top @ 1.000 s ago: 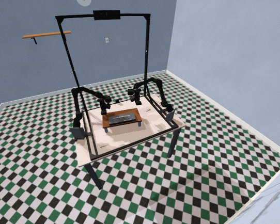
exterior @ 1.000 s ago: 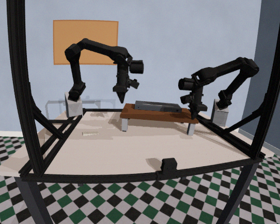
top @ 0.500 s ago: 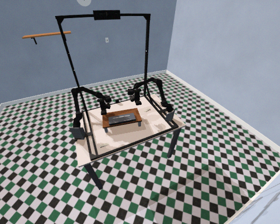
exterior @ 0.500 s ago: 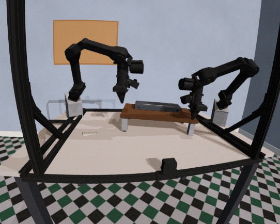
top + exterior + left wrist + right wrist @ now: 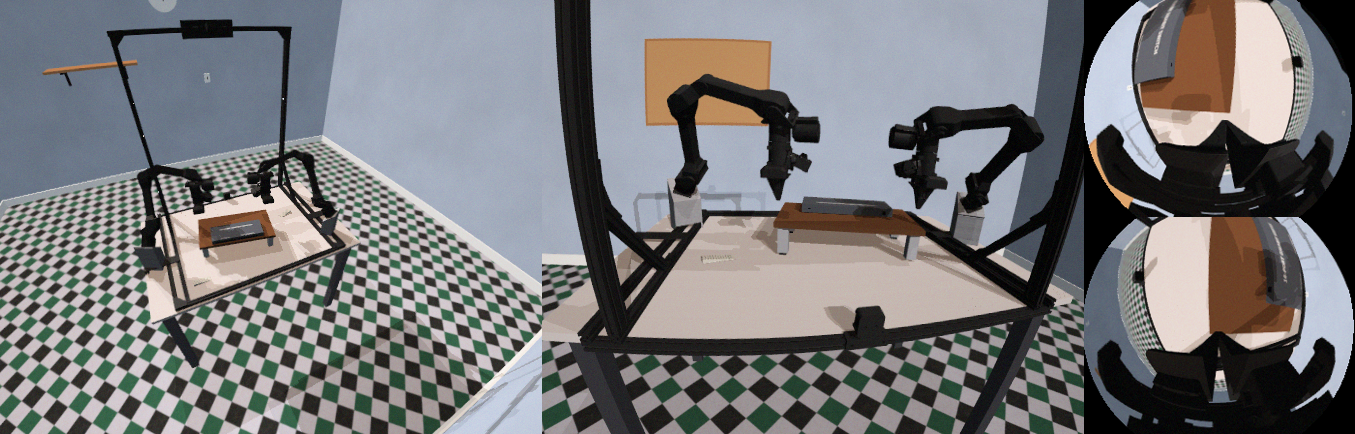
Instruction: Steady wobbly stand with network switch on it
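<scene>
The stand [image 5: 206, 230] [image 5: 792, 216] [image 5: 1205, 63] [image 5: 1234, 275] is a brown board on short grey legs. Whether it is level, or every leg touches the table, I cannot tell. The dark grey network switch [image 5: 237, 231] [image 5: 847, 206] [image 5: 1159, 48] [image 5: 1282, 270] lies on it. A pale ridged strip, apparently a wedge [image 5: 286, 212] [image 5: 717, 259], lies flat beyond the stand's left-arm end. Another thin strip [image 5: 201, 283] lies near the table's front. My left gripper [image 5: 268, 201] [image 5: 778, 198] [image 5: 1224, 123] and right gripper [image 5: 199, 211] [image 5: 919, 206] [image 5: 1219, 334] are shut and empty, raised near opposite ends.
A black frame [image 5: 283, 125] [image 5: 574, 150] rises around the table [image 5: 235, 265] [image 5: 767, 295], with rails along its edges. A small black box [image 5: 227, 196] [image 5: 869, 320] [image 5: 1297, 61] [image 5: 1138, 276] sits on one long rail. The arm bases stand at the two ends.
</scene>
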You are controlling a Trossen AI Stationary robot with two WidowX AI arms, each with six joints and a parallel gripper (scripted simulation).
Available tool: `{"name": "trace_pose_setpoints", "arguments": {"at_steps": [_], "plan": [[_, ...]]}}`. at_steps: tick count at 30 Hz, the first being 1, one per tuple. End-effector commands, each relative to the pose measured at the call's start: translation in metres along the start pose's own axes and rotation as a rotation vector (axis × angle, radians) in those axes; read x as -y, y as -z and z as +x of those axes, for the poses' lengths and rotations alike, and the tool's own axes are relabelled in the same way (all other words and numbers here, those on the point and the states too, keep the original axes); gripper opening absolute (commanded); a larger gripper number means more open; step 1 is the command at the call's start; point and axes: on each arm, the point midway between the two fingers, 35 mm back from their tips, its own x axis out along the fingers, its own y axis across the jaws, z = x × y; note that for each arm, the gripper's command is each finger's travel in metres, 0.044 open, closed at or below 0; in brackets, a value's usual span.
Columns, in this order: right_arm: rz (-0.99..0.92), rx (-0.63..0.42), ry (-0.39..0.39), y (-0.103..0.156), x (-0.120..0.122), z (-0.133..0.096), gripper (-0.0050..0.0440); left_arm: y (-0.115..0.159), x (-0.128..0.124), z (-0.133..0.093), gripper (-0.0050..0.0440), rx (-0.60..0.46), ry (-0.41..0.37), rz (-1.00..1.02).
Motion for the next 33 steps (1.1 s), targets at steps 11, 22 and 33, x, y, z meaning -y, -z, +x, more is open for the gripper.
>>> {"name": "trace_pose_setpoints", "arguments": {"at_steps": [11, 22, 33], "plan": [[-0.294, 0.311, 0.119, -0.075, -0.019, -0.038, 0.0241, 0.000, 0.000, 0.000, 0.0000, 0.000, 0.000, 0.000], [-0.452, 0.510, 0.179, -0.111, -0.045, -0.075, 0.0241, 0.000, 0.000, 0.000, 0.0000, 0.000, 0.000, 0.000], [-0.738, 0.965, 0.296, -0.167, -0.119, -0.170, 0.0241, 0.000, 0.000, 0.000, 0.0000, 0.000, 0.000, 0.000]]}}
